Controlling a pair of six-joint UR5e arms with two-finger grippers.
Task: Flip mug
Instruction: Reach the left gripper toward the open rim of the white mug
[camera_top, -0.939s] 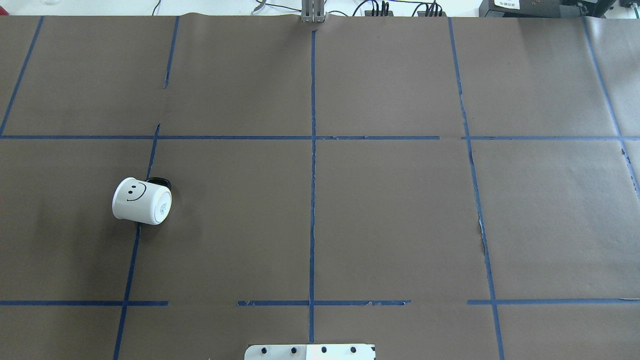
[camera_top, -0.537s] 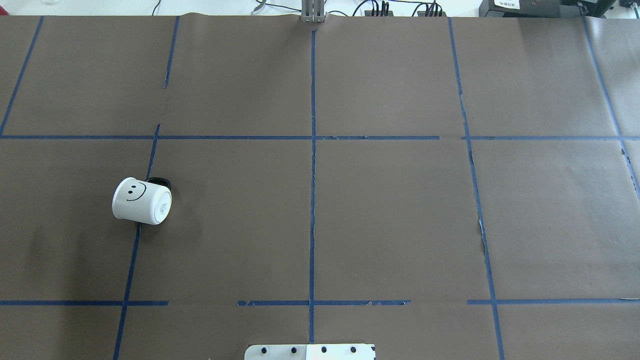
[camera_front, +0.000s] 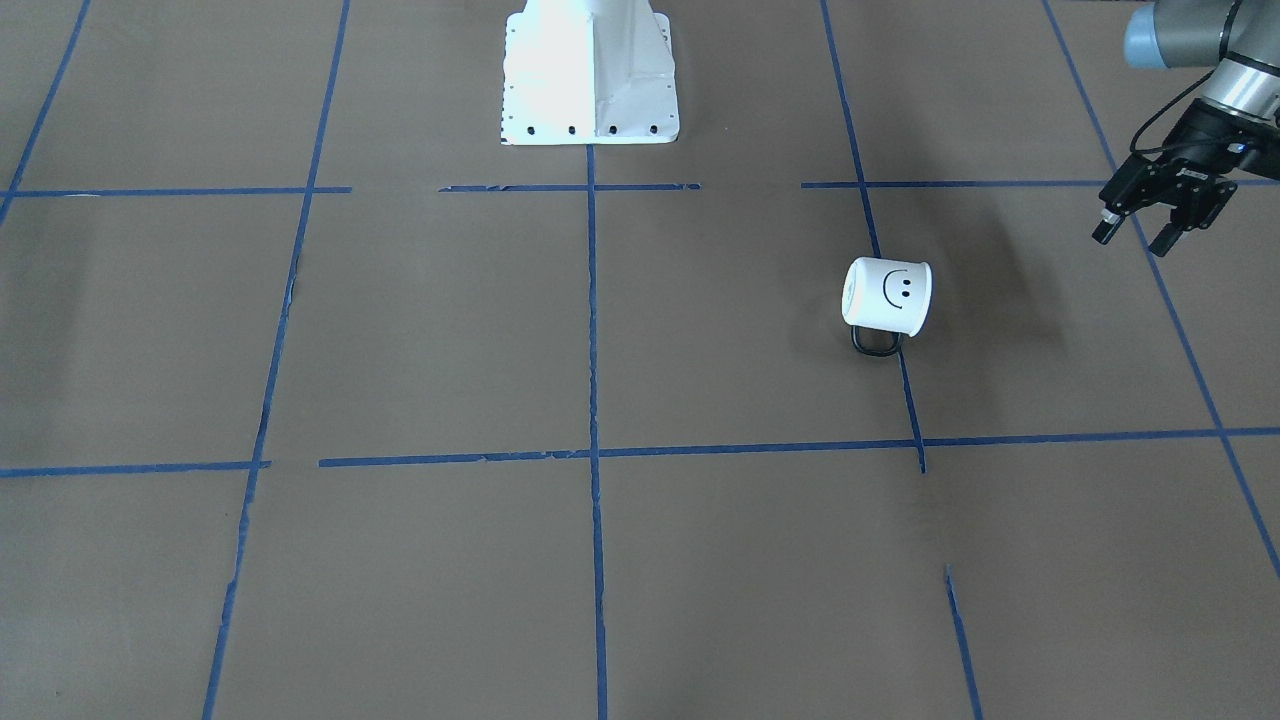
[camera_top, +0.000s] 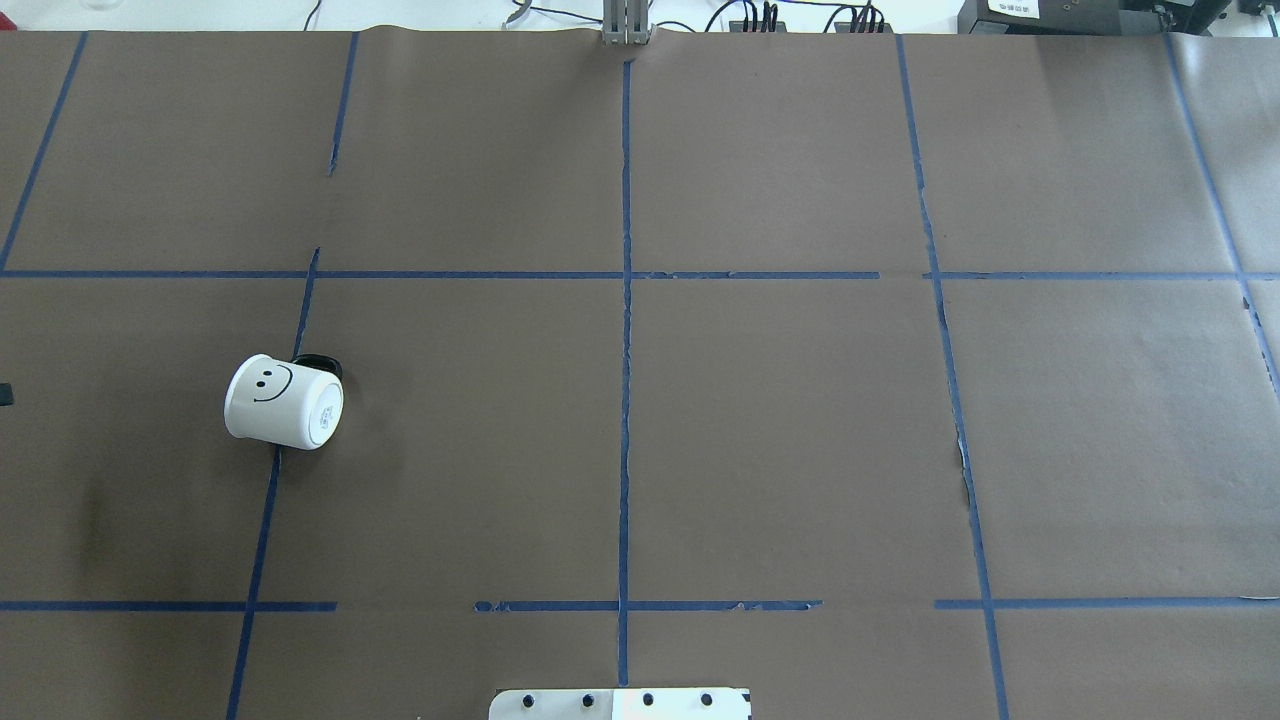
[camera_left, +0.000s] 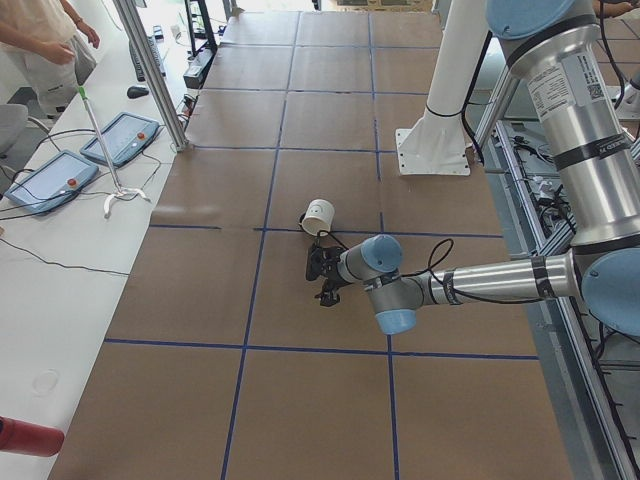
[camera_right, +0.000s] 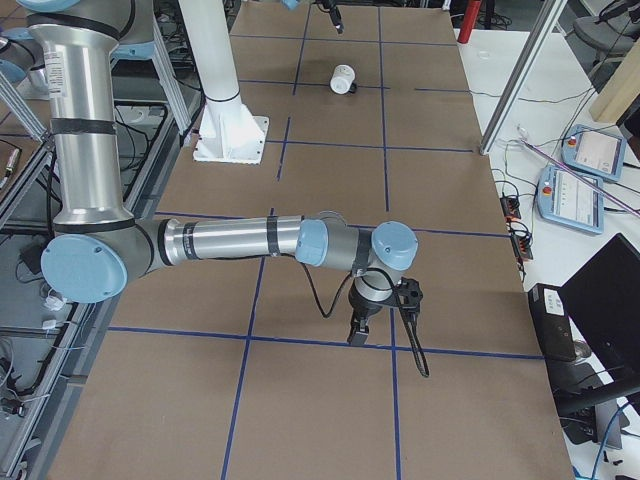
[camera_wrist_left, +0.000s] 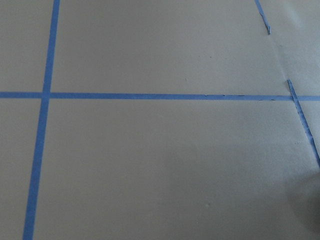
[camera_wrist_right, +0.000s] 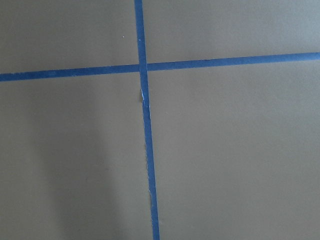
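Movement at the overhead view's left edge: the black two-finger left claw has just crept into sight, jaws parted and empty, nearing the small white smiley-faced mug, which lies sideways on the brown paper-covered counter. So the approach has begun. 1 mug, 2 claws. The right claw is parted too.

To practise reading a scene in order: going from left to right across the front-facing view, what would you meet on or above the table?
The white robot base → the mug, lying on its side → the left gripper, open and apart from the mug.
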